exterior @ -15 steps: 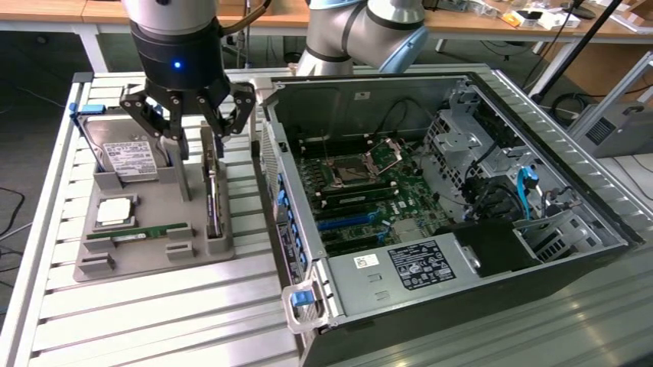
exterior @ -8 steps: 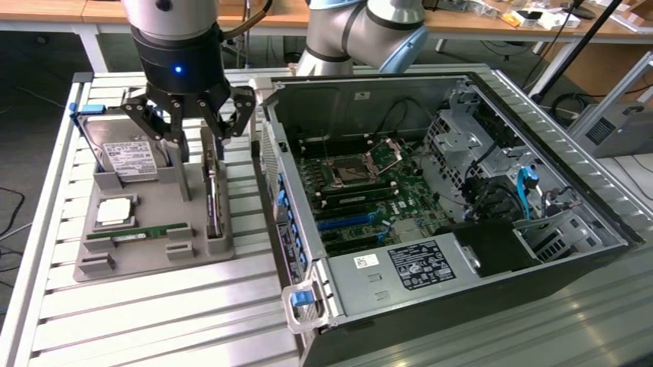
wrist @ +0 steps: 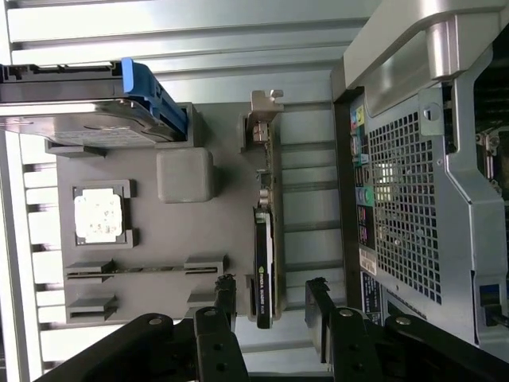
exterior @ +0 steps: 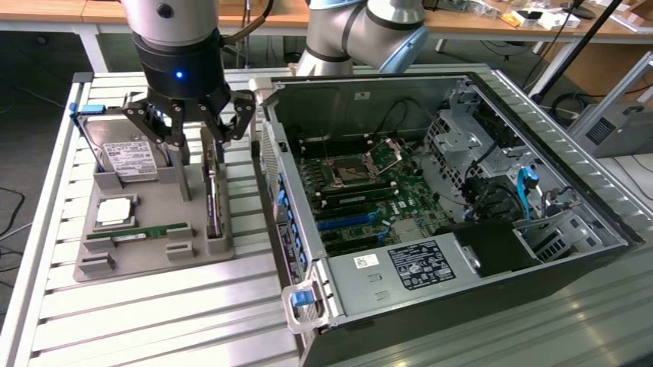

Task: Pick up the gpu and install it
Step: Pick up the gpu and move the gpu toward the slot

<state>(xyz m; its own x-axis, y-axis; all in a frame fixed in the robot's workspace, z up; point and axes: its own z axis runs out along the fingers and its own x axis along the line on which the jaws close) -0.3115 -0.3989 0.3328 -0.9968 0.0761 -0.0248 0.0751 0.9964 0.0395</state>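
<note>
The gpu [exterior: 212,195] is a thin dark card standing on edge in a slot at the side of the grey holder [exterior: 153,248] nearest the case. Its silvery end bracket [wrist: 263,119] points away from my wrist. My gripper [exterior: 204,131] hangs just above the card's far end and is open. In the wrist view the gripper [wrist: 271,290] straddles the gpu [wrist: 265,263], one black finger [wrist: 226,290] on each side with a gap to the board. Nothing is held.
On the holder are a silver hard drive in a blue frame [exterior: 128,153], a CPU [exterior: 115,212] and a green RAM stick [exterior: 138,232]. The open computer case [exterior: 571,229] lies on the exterior view's right, with blue expansion slots [exterior: 347,222] on the motherboard. Its rear wall [wrist: 406,207] stands close beside the gpu.
</note>
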